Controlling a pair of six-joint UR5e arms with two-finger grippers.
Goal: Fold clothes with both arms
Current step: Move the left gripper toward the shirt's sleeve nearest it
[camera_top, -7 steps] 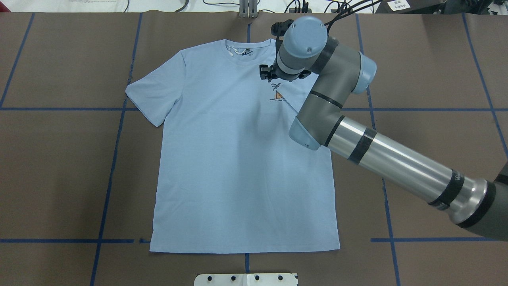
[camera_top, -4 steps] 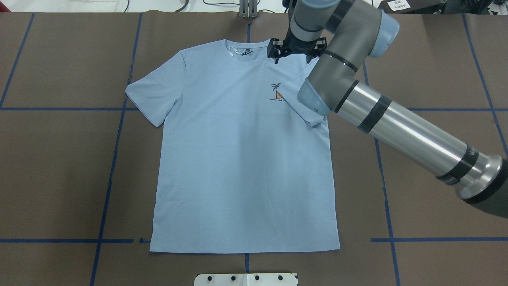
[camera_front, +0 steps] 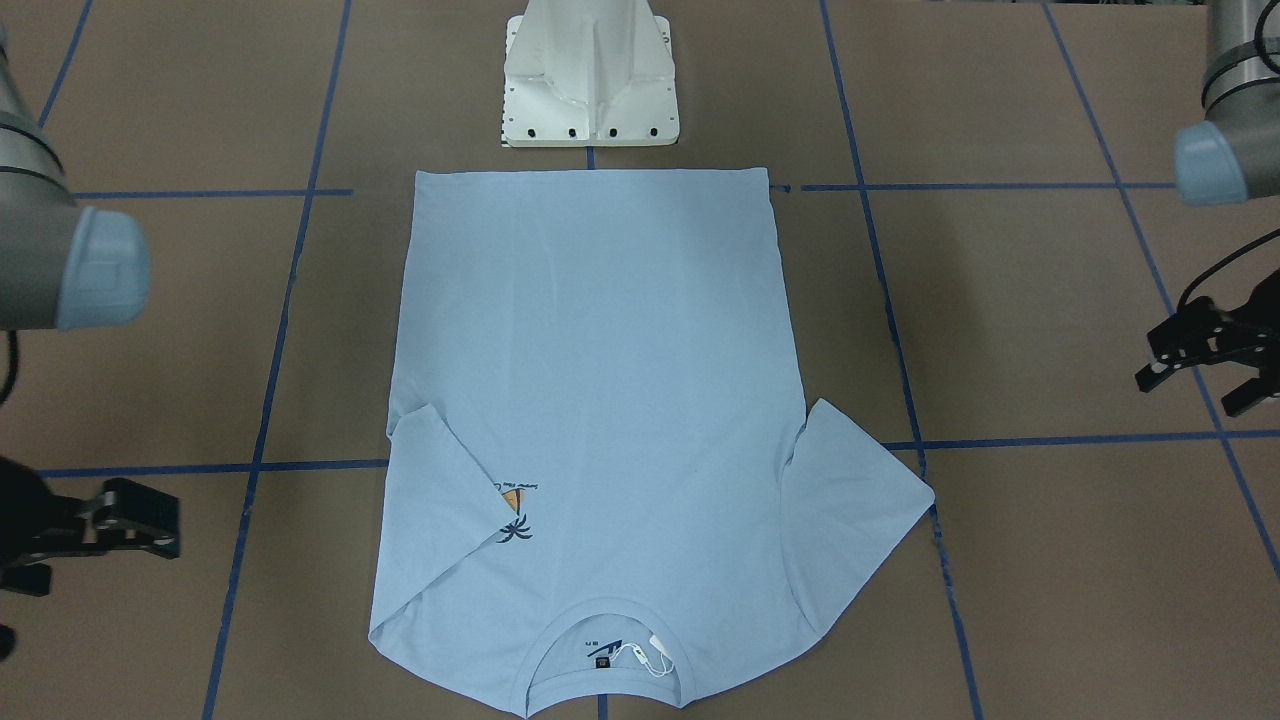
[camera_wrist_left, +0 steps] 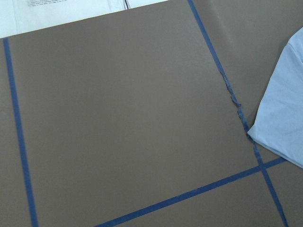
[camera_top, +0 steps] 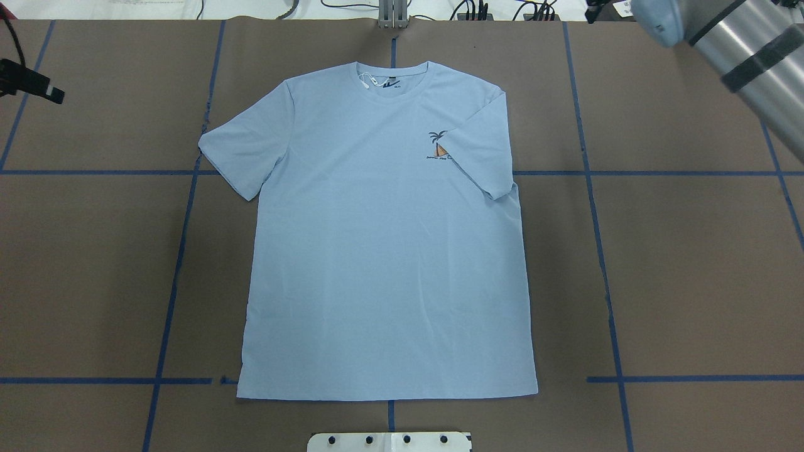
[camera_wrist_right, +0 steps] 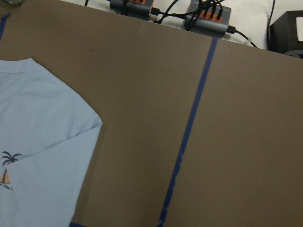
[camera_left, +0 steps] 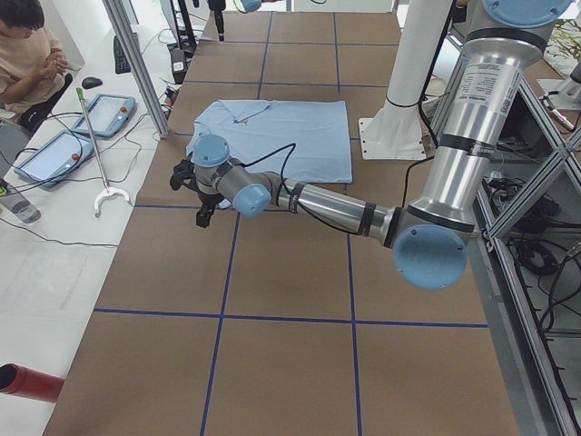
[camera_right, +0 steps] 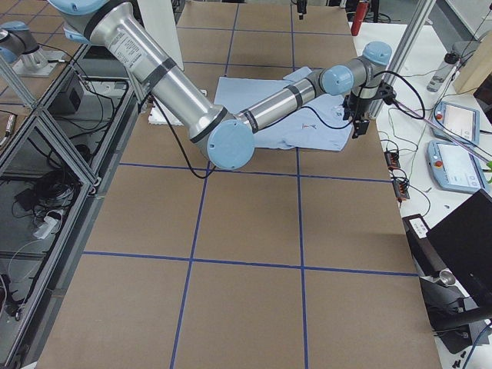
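A light blue cloth T-shirt (camera_top: 377, 263) lies flat, one sleeve folded over. The black left gripper (camera_front: 1192, 388) has its jaws spread apart; the right gripper (camera_front: 105, 535) is open too.

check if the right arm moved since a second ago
Yes. In the overhead view the right arm has pulled back to the upper right corner, off the shirt; a second ago it hung over the palm print.

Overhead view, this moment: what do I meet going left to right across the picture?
left gripper → spread sleeve → white collar tag → palm-tree print → folded-in sleeve → right arm
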